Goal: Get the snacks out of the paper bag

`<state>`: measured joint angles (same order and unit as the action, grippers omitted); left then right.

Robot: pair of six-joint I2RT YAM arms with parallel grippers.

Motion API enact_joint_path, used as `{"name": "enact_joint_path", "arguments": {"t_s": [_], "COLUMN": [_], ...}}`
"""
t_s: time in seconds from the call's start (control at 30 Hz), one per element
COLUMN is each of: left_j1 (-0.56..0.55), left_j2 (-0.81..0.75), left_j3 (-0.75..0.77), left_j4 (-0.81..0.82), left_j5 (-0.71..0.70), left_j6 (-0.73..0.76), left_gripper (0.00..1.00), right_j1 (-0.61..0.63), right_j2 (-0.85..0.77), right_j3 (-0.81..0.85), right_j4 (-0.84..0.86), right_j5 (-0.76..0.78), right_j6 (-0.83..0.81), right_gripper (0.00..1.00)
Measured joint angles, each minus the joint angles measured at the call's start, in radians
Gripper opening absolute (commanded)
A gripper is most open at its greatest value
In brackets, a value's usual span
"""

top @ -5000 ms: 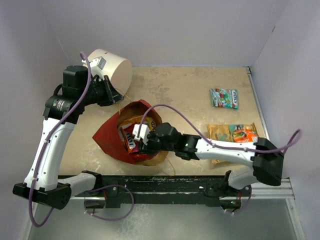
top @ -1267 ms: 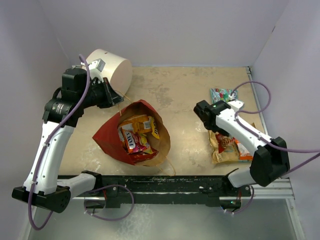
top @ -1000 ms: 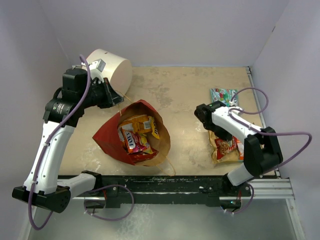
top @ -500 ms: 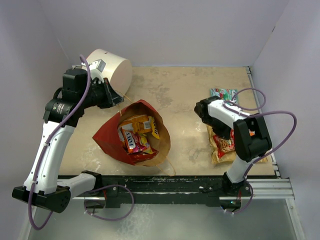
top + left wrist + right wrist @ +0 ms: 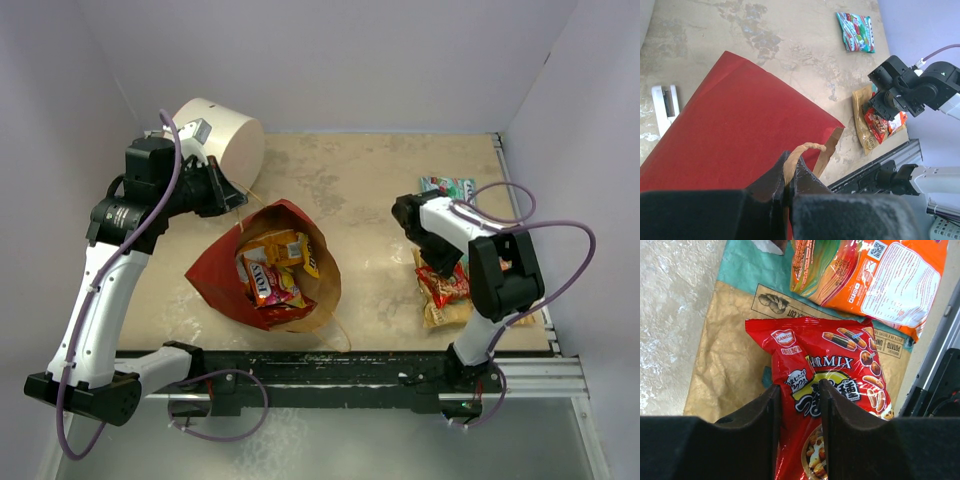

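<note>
Paper bag (image 5: pixel 218 272) lying open on the tabletop (image 5: pixel 370 190), several packets (image 5: pixel 272 272) inside. Left hand (image 5: pixel 789 182) clamped on its handle (image 5: pixel 805 147). Right hand (image 5: pixel 799 390), fingers slightly apart, over a red packet (image 5: pixel 840 365), apparently lying loose on a tan packet (image 5: pixel 725 355).

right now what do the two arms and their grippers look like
Both arms have white link shells with black joint housings: left arm, right arm. A purple cable loops loosely along each. The left gripper and right gripper have matte black, blocky fingers. Any labels are too small to read.
</note>
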<state>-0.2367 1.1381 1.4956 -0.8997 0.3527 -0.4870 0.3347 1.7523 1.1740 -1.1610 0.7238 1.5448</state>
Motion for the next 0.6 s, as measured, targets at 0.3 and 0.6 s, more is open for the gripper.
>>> {"name": "enact_joint_path", "arguments": {"t_s": [0.3, 0.6], "left_j1": [0.0, 0.0], "left_j2": [0.0, 0.0], "left_j3": [0.0, 0.0], "left_j4": [0.0, 0.0], "left_j5": [0.008, 0.011], "left_j6": [0.0, 0.0], "left_gripper": [0.0, 0.0], "right_j1": [-0.034, -0.047], "right_j2": [-0.032, -0.162], "right_j3": [-0.082, -0.058], "right_j4": [0.061, 0.066], "right_j5": [-0.017, -0.053], "right_j6": [-0.007, -0.049], "right_gripper": [0.48, 0.74]}}
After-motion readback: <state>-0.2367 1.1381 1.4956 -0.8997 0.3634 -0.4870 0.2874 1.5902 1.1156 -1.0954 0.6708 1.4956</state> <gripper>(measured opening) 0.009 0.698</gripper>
